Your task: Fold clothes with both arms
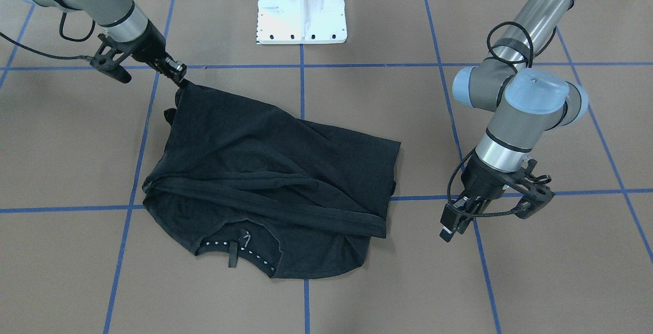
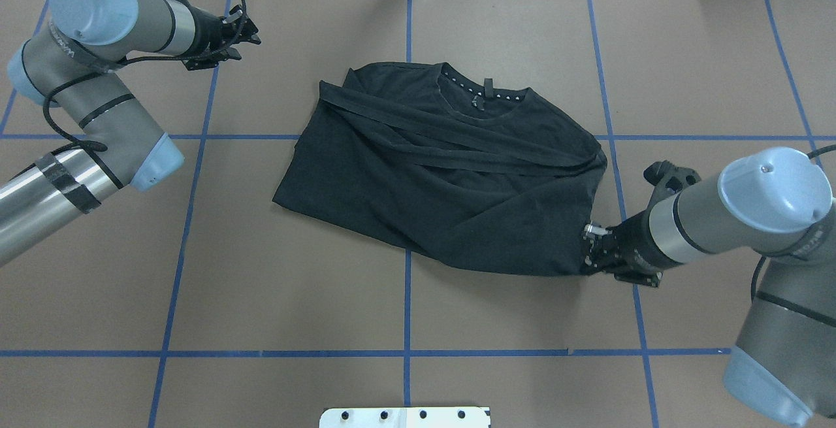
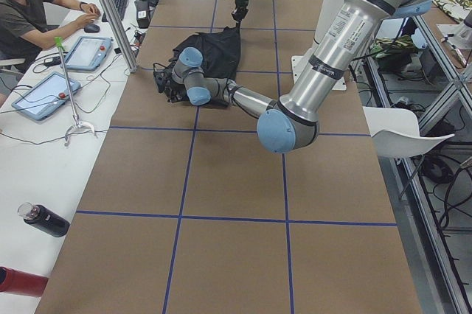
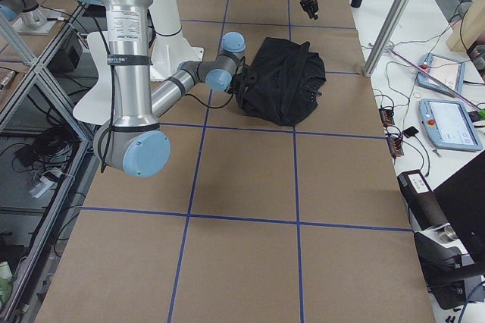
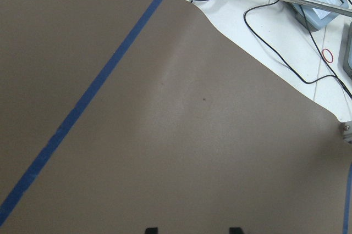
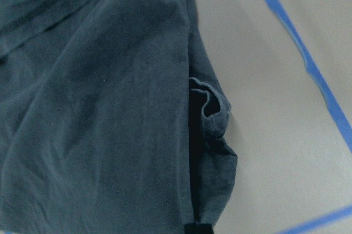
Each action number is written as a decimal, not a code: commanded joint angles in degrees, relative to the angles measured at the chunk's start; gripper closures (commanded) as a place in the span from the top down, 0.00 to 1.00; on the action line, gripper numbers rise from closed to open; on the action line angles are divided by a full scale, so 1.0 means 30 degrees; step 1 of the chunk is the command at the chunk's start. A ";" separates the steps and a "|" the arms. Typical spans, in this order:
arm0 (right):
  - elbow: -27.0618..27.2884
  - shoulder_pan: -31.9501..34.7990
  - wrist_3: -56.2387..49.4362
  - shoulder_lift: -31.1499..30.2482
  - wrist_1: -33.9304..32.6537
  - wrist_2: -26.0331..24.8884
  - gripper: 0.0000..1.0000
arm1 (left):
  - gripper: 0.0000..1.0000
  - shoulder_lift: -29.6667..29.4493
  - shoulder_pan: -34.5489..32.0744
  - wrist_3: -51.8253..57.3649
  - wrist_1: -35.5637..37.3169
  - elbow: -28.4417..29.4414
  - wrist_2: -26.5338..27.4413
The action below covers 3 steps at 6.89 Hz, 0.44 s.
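We are looking at a table covered in brown paper with a grid of blue tape. The two arms are reaching over it from either side. The left arm is bending out to the far left, and the right arm is coming in low from the near right.

The black T-shirt is lying around the middle of the table with its collar pointing to the far side. It is showing only plain black, so any print is hidden. One layer is lying thrown across the body at a slant, its hem band running from far left towards the right edge, and the outline is ragged.

The right gripper is at the shirt's near right corner. Its jaws are pinching the fabric, which is rising to a peak there. The left gripper is hovering over bare paper at the far left, well apart from the shirt. Its fingertips are standing apart in the wrist view, with nothing between them.

We are judging the fold as barely begun. One rough turn-over is in place, but the cloth is bunching rather than lying flat. Smoothing it, squaring the edges and making the closing folds with both arms all appear to remain.
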 commanded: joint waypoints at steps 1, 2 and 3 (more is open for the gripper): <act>0.1209 -0.2462 0.0035 -0.0977 0.0005 0.4091 0.00 | 0.53 0.0480 0.0000 -0.0104 0.0054 -0.1522 -0.1474; 0.1214 -0.4041 0.0210 -0.1095 0.0005 0.4194 0.94 | 0.55 0.0453 0.0000 -0.0192 0.0170 -0.2136 -0.2009; 0.1243 -0.4318 0.0269 -0.1445 0.0005 0.4195 1.00 | 0.55 0.0627 0.0000 -0.0628 0.0896 -0.2955 -0.2798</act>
